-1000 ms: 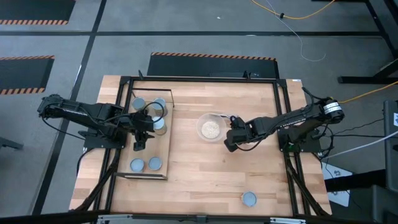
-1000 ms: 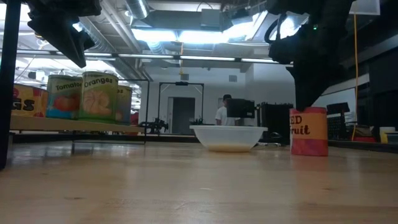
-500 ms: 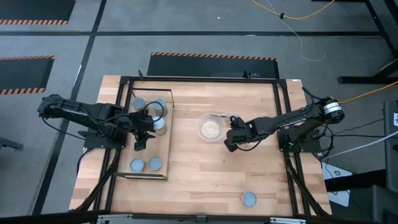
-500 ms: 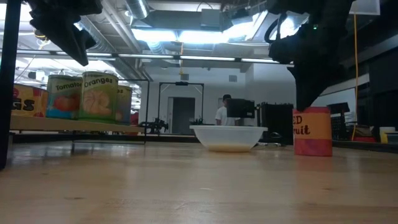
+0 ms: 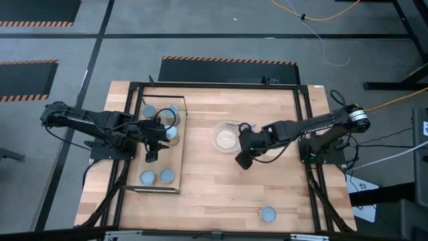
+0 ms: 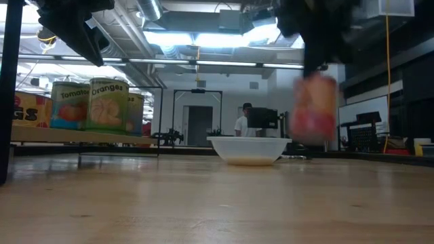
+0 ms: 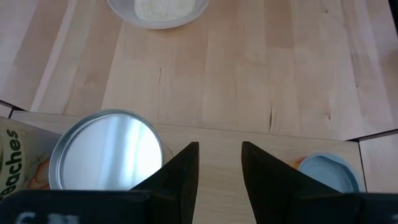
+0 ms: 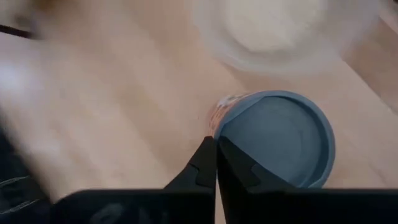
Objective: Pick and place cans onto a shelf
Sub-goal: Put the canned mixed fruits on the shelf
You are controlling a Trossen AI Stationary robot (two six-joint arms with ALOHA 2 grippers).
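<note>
Red fruit can [image 6: 312, 108] now lifting off the tabletop, right gripper [image 5: 242, 159] pinching its rim, carrying it past the bowl [image 5: 227, 138], left gripper [image 5: 151, 155] still parted, empty, over the shelf [image 5: 175, 154].

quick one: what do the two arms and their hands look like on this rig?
Both arms are dark, slim and multi-jointed. The right arm has a silvery ring with a black centre at its outer joint. Black cabling loops beside both arms. The left hand and the right hand each end in two black, wedge-shaped fingers tapering to narrow tips. No markings are readable on them.
</note>
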